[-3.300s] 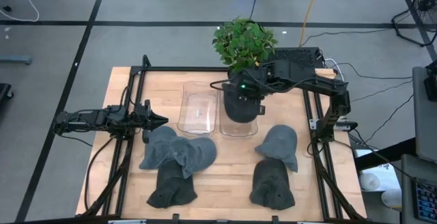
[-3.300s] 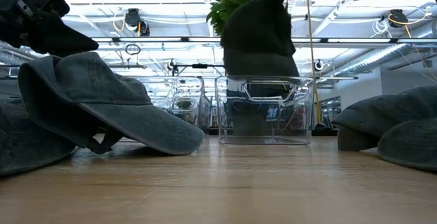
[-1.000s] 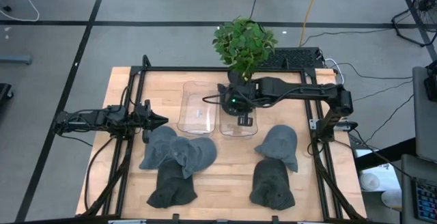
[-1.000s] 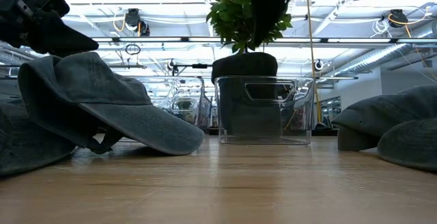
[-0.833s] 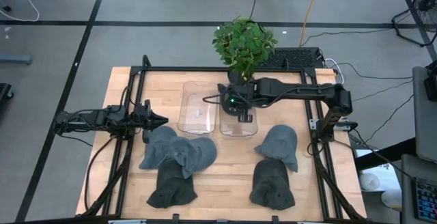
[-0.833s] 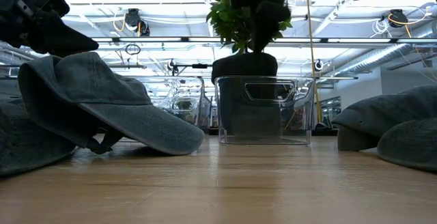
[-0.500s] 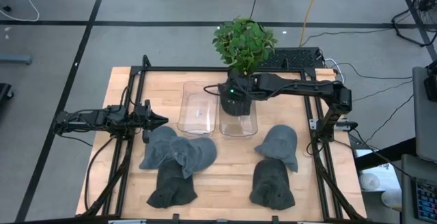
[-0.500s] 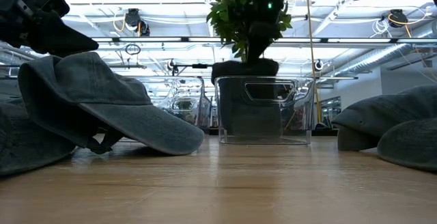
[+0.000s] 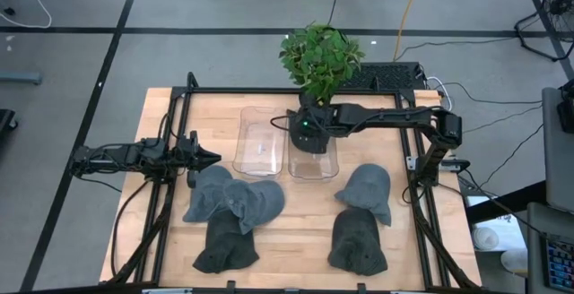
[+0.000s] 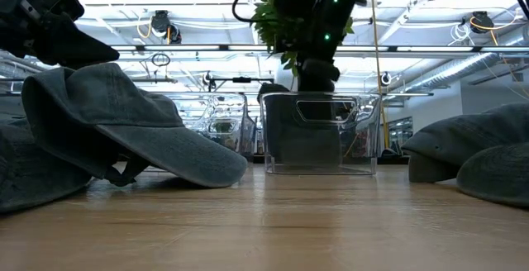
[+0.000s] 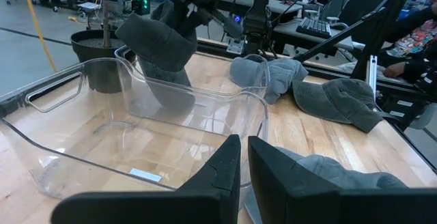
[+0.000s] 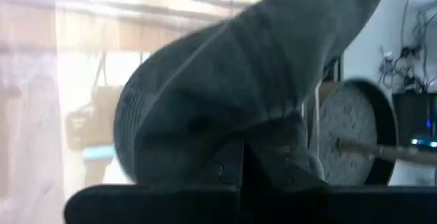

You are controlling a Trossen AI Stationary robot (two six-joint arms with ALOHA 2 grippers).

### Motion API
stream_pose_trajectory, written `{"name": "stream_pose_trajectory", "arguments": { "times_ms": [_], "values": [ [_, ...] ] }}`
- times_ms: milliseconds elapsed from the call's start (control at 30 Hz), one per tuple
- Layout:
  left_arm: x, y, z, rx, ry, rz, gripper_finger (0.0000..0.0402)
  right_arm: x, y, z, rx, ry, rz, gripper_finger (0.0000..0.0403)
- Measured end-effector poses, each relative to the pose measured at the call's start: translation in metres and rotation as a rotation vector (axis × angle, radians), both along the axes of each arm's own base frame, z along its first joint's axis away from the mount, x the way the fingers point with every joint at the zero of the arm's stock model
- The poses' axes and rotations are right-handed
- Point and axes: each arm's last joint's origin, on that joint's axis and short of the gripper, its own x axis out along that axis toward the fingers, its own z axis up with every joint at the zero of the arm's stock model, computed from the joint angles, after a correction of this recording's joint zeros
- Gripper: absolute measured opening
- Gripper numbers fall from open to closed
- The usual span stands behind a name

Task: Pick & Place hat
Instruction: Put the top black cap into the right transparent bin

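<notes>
Hat [image 9: 308, 139]: dark grey, sitting in the far end of the right-hand clear bin [image 9: 321, 161], with part of it standing above the rim in the left wrist view [image 11: 158, 43]. Its long axis cannot be judged; in the right wrist view the cloth [image 12: 232, 87] fills only the middle of the frame.

Right gripper [image 9: 306, 131]: over the far end of that bin, fingers pinched on the hat's cloth. Its arm reaches in from the table's right side, level above the bin.

Clearances: the near half of the right-hand bin is open. A second clear bin [image 9: 260, 142] stands just beside it on the left, walls nearly touching. A potted plant [image 9: 319, 56] sits close behind the bins at the table's far edge.

Left gripper [image 9: 203, 159]: near the table's left side, fingers nearly closed with a narrow gap, holding nothing. Three hats [image 9: 231, 200] lie heaped just beside it; two hats [image 9: 363, 213] lie at near right.
</notes>
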Motion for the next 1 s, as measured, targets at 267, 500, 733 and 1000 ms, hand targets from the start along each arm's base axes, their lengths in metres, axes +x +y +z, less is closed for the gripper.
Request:
{"name": "stream_pose_trajectory", "arguments": {
  "times_ms": [267, 500, 733, 1000],
  "values": [
    [0.0, 0.0, 0.0, 0.0, 0.0, 0.0, 0.0035, -0.011, -0.004, -0.028, 0.036, 0.047, -0.003, 0.0],
    [0.0, 0.0, 0.0, 0.0, 0.0, 0.0, 0.0035, -0.01, -0.009, -0.031, 0.021, 0.015, -0.003, 0.0],
    [0.0, 0.0, 0.0, 0.0, 0.0, 0.0, 0.0035, -0.01, -0.018, -0.049, 0.061, 0.078, -0.022, 0.0],
    [0.0, 0.0, 0.0, 0.0, 0.0, -0.001, 0.0035, -0.003, -0.013, -0.048, 0.012, 0.063, -0.041, 0.0]
  ]
}}
